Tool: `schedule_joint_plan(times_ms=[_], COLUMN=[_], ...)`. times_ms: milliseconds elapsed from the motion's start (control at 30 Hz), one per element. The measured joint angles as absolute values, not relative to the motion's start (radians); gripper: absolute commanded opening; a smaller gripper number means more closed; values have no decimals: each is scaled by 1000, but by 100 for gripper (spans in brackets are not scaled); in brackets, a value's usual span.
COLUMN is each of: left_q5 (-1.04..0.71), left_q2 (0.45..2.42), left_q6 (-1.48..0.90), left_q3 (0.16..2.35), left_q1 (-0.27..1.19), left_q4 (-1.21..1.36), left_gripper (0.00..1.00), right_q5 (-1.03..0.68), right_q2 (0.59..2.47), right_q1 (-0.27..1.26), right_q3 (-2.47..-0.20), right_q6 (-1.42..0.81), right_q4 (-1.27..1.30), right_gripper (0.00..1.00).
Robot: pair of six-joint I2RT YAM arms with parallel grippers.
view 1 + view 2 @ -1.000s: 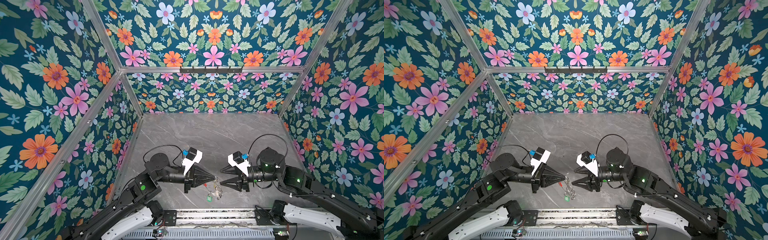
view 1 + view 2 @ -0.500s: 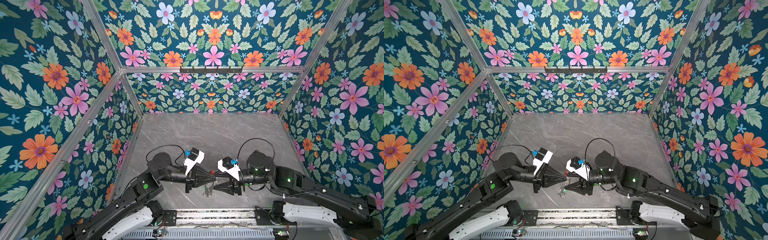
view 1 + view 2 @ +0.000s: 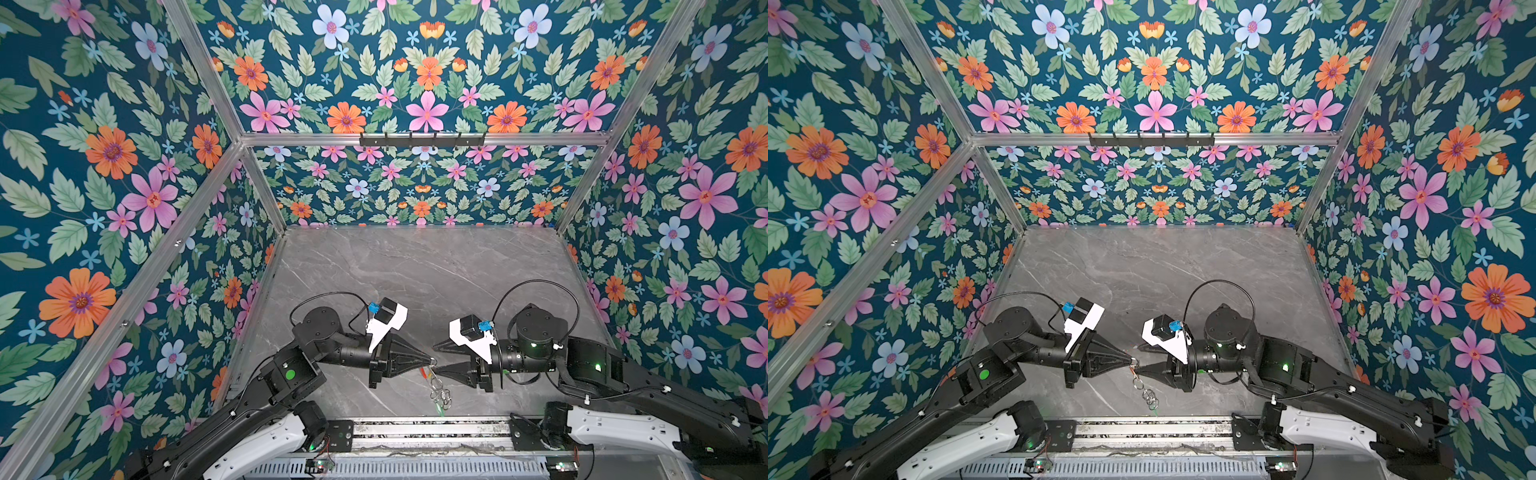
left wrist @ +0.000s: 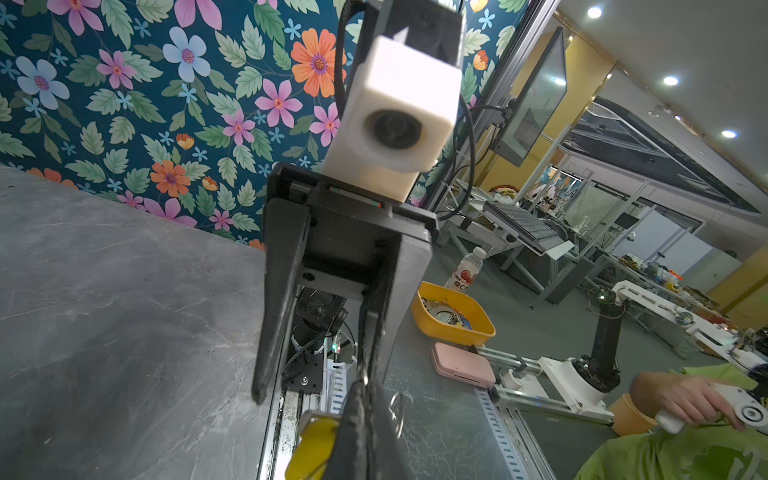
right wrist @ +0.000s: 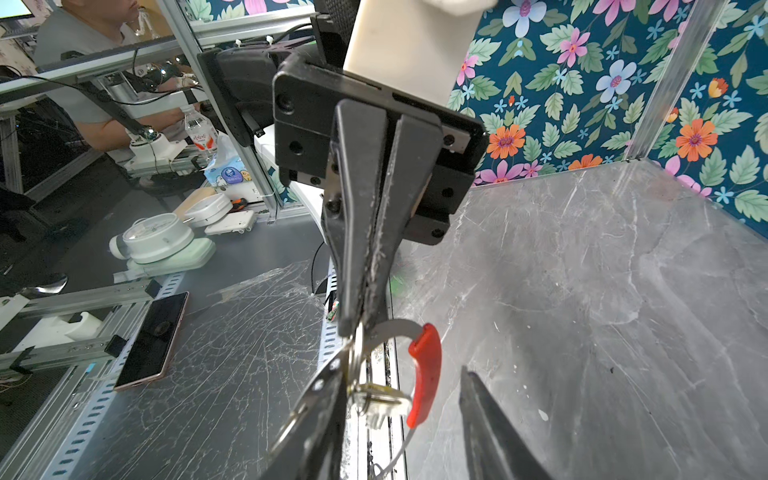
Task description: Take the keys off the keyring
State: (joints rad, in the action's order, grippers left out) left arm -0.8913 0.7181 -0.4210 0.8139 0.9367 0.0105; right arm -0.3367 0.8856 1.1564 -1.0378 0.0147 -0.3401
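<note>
Between left hand [image 3: 430,360] and right hand [image 3: 435,358]: one keyring [image 5: 426,365], two tagged keys [image 5: 380,401].

Left jaws clamped, right jaws parted

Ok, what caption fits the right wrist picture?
Left gripper holds the red-sleeved keyring up inside the open right gripper.

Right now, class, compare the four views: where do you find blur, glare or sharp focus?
Left wrist view: yellow tag blurred near the lens, ceiling lights glare. Right wrist view: red sleeve crisp, scratched sheet catches light. In both top views: even light, keys tiny.
</note>
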Motion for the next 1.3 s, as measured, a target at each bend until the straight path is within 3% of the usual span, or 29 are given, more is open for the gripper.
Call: schedule_joint_plan(times_ms=[500, 733, 867, 1133, 1300], left_q5=[-879, -872, -870, -867, -862], left_q2=[709, 709, 709, 710, 703], left_q6=[-421, -421, -422, -425, -439], left_q3=[814, 811, 809, 808, 808], left_q1=[937, 937, 937, 937, 937], left_q4=[9, 10, 14, 14, 14], left_gripper=[0, 0, 0, 0, 0], right_q5=[-341, -340, -336, -334, -334], right_q2=[892, 888, 884, 883, 884], right_q1=[1158, 1158, 1158, 1158, 1158], right_q3=[-1040, -1040, -1047, -1048, -1048], right_q6=[22, 22, 29, 30, 30], right_q4=[-340, -340, -344, -344, -343], right_gripper=[23, 24, 34, 23, 27])
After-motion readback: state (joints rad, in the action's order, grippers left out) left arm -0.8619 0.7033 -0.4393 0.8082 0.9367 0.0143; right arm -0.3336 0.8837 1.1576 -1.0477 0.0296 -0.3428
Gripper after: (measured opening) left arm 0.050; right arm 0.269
